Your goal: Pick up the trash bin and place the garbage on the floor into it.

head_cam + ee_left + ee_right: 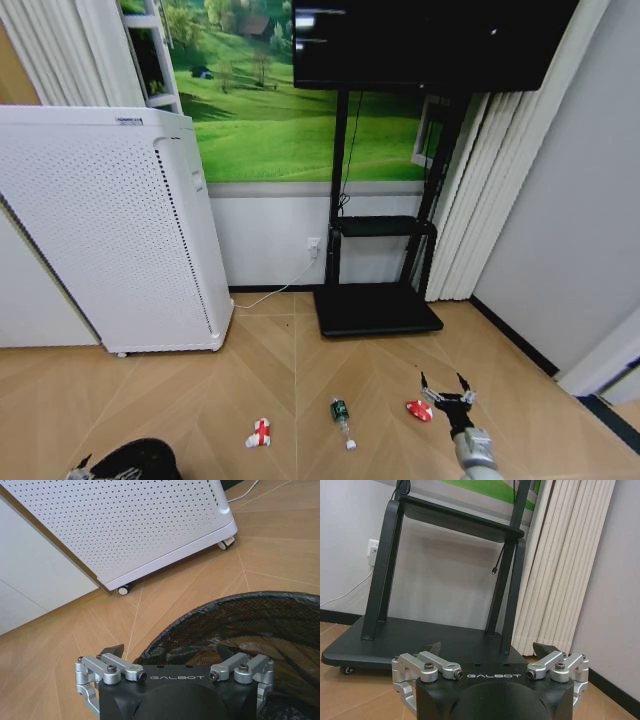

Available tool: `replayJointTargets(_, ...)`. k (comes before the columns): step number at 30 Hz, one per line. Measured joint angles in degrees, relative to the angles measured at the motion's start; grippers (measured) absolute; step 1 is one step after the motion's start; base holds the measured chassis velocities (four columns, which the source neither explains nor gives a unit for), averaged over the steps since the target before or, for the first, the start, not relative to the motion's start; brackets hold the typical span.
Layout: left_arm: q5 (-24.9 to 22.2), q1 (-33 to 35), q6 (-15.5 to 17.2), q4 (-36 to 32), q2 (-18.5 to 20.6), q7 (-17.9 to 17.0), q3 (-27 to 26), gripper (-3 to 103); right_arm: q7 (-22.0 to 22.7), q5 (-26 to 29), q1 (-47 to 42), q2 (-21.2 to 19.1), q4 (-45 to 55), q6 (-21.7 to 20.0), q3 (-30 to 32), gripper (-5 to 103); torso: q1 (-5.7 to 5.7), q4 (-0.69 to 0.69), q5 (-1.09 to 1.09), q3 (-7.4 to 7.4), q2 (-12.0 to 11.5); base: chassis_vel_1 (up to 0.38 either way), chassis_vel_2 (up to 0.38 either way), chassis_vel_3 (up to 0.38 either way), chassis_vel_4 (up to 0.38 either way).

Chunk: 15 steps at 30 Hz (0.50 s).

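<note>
Garbage is three pieces in a loose row on the wood floor, seen from the head view: flattened red piece [419, 410] at the right end, small clear bottle [342, 417] with green label in the middle, crumpled red-and-white wrapper [259, 433] at the left end. Bottle's long axis runs roughly 11-to-5 o'clock, cap end toward the robot.

Key relation: red piece sits just beside the right end effector [447, 387], at about its 8 o'clock, near the left fingertip. Right arm is clearly the nearer one for it, and for the bottle, which lies farther out toward 9 o'clock. Right end effector has its fingers spread wide and nothing between them; the right wrist view confirms this [489, 650], looking at the black TV stand [420, 645] and wall.

Trash bin [135, 461] is at the picture's bottom left, by the left arm. In the left wrist view its black mesh rim [210, 612] is right in front of the left end effector [170, 652], whose fingers are spread and seem to straddle the near rim; contact can't be confirmed. Bin's visible part looks empty: no litter inside. White perforated appliance [110, 230] stands beyond, at 12 o'clock from the bin.

My read: nothing is binned yet.
</note>
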Motion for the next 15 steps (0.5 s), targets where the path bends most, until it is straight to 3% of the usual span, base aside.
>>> replayJointTargets(15, 0.87, 4.41, -0.38, -0.16, -1.22, 0.06, -4.01, 100, -0.11, 0.27, 0.15, -0.56, -1.23, 0.80, 0.01, 100, 0.00, -0.01, 0.00, 0.00, 0.00, 0.000, 0.000, 0.000, 0.000)
